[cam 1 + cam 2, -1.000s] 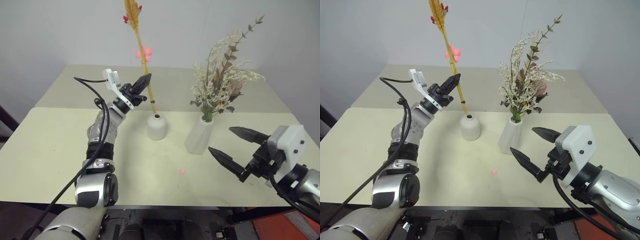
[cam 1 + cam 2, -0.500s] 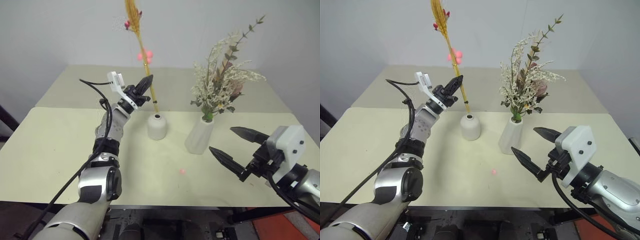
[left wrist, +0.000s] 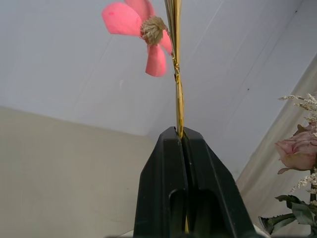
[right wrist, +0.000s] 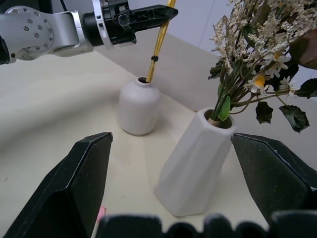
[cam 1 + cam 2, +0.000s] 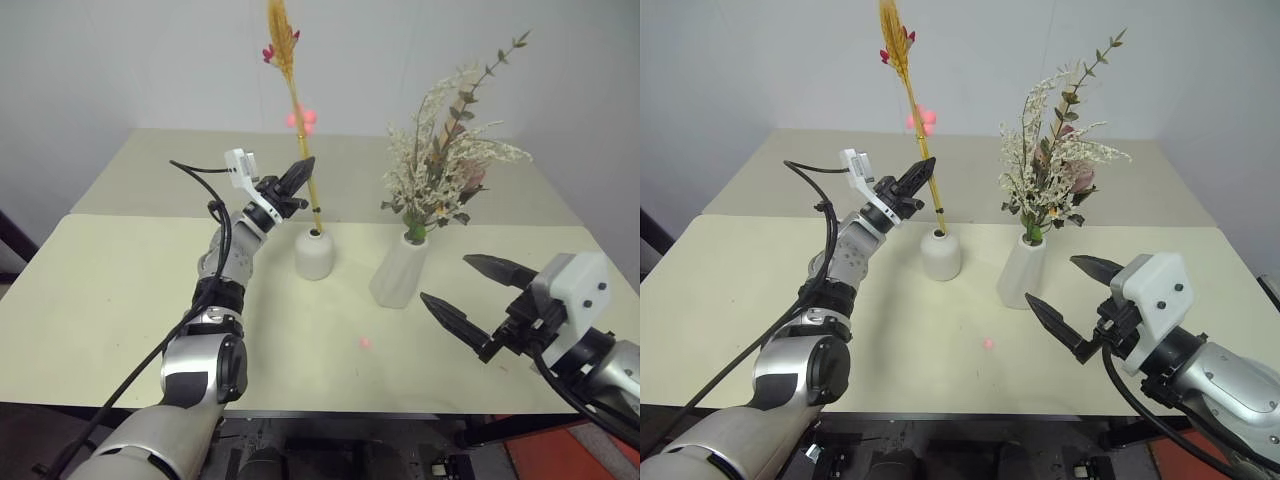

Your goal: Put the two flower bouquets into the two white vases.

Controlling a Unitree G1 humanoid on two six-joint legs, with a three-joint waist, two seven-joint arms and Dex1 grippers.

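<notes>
Thin orange stalk [image 5: 305, 170]: its lower tip has entered the mouth of the short vase [image 5: 314, 254], but it is not released; the left gripper [image 5: 300, 173] is pinching it above the vase. Judged nearly complete; lowering and release remain. Bushy bunch [image 5: 445, 150] stands seated in the tall vase [image 5: 399, 270], just beside the short vase. Right gripper [image 5: 465, 293], jaws spread and empty, hovers near the tall vase. A pink petal [image 5: 365, 343] lies on the table [image 5: 100, 290] before the short vase.

My black left gripper [image 5: 303, 166] pinches an orange-yellow stalk [image 5: 298, 100] with red-pink blossoms. Both vases, short [image 5: 313, 254] and tall [image 5: 399, 272], are matte white on the pale cream table [image 5: 110, 290]. The bushy bunch [image 5: 447, 155] is cream, pale pink and green.
</notes>
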